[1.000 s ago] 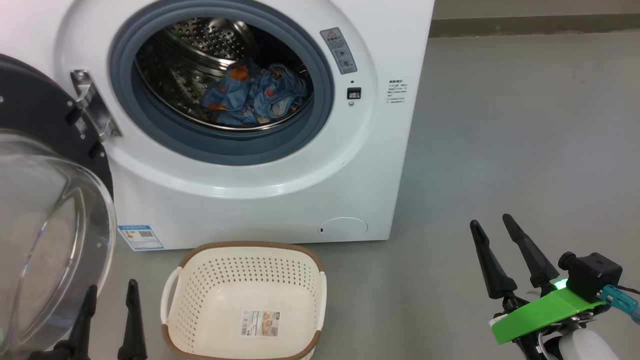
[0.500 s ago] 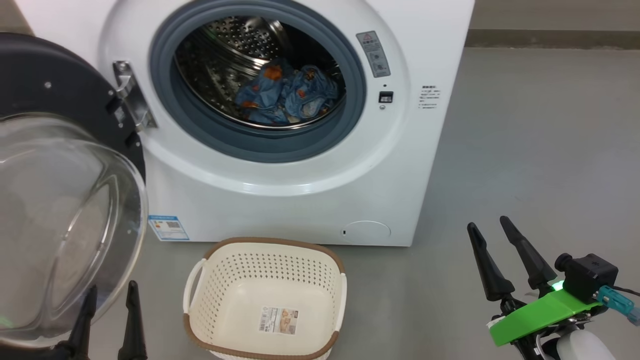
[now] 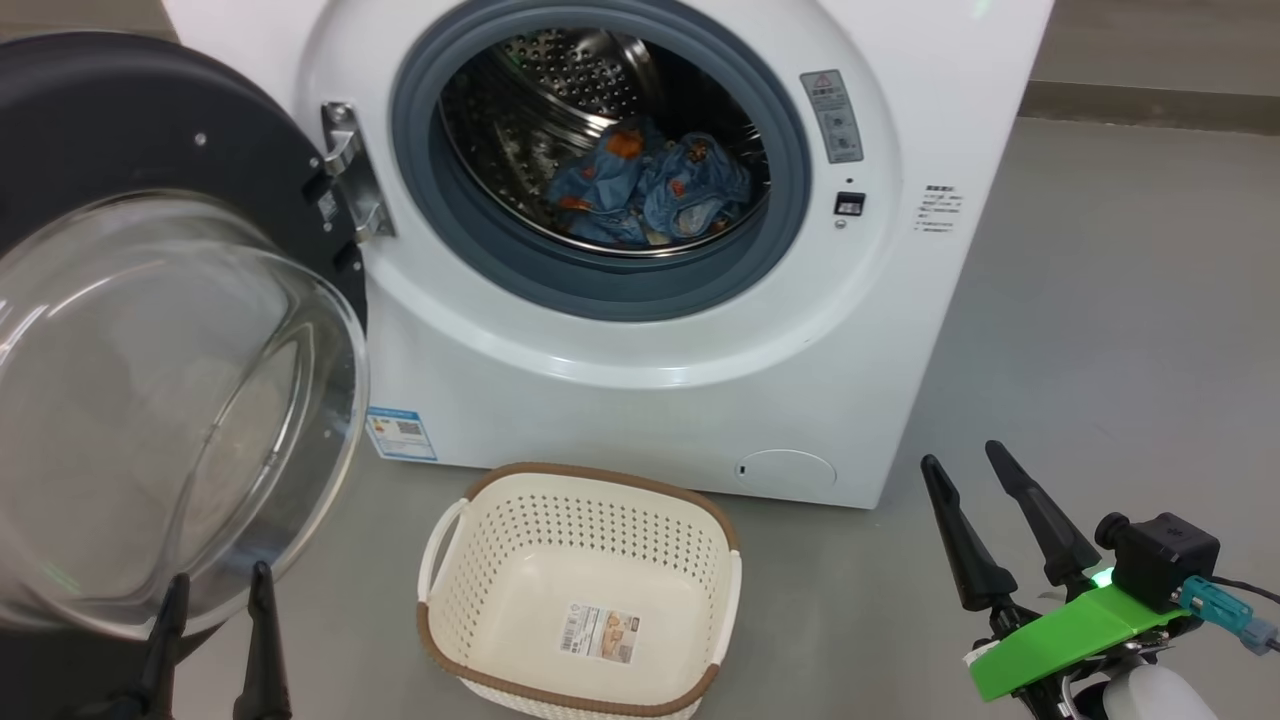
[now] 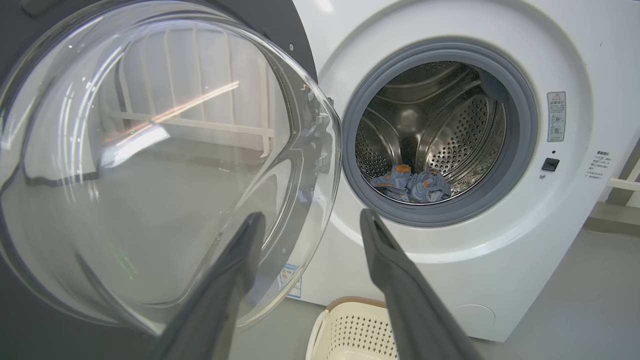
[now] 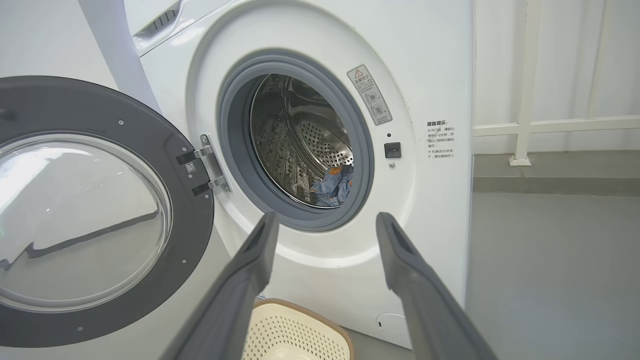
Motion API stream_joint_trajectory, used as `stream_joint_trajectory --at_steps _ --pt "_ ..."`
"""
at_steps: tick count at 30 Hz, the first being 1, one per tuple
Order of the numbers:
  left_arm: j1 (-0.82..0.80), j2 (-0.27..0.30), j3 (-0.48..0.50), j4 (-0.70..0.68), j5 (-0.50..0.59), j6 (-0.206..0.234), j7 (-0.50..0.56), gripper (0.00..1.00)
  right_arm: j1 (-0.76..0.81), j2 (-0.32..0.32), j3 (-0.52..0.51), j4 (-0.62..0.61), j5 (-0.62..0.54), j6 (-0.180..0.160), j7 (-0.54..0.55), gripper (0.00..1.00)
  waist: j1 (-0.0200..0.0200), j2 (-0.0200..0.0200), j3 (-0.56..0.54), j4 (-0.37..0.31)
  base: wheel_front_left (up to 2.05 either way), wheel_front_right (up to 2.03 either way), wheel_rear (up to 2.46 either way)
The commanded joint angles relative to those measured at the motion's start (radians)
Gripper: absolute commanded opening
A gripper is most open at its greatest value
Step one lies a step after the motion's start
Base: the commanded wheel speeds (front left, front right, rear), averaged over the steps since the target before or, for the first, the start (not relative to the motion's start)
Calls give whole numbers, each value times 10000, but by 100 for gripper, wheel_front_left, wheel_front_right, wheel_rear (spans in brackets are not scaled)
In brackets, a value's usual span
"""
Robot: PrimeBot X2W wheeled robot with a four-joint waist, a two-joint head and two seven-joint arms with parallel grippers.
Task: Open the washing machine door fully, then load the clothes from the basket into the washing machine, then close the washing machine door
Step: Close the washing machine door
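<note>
The whole head view is seen to have slid sideways over the last second, with every fixed thing carried rightward together. A camera turn toward the robot's left is therefore read, not a move of things. The machine (image 3: 650,400) is stood on the floor (image 3: 1100,350), drum (image 3: 560,110) mouth uncovered. The door (image 3: 150,120) is swung wide on the hinge (image 3: 350,170) at the left, its glass bowl (image 3: 170,400) bulging outward, now more fully in view. The basket (image 3: 480,580) is set on the floor just in front of the machine, emptied, with a label sticker (image 3: 600,632) seen on its bottom. The clothes (image 3: 650,190) are lain bundled low in the drum. The left pincer (image 3: 221,572) is held spread, nothing pinched, low and just beside the glass bowl. The right pincer (image 3: 962,453) is likewise spread and unloaded, well apart to the right of the basket. Opening and loading are judged done, and only door closing is left. The turn is judged to line the door up for a push by the left pincer. Slipping on the smooth glass is to be watched.
</note>
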Motion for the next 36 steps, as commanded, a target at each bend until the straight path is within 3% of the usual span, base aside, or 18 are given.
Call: stream_joint_trajectory --at_steps 1,24,36 --pt "-243 161 364 -204 113 118 -51 100 81 -109 232 -212 -72 16 -48 100 0 0 19 155 0 0 0" --pt "-189 215 307 -162 176 576 -40 100 135 32 304 -121 -48 16 -48 100 0 0 -74 1829 0 0 0" --pt "-169 282 276 -216 129 728 2 100 124 125 348 -69 -55 16 -48 100 0 0 -122 2292 0 0 0"
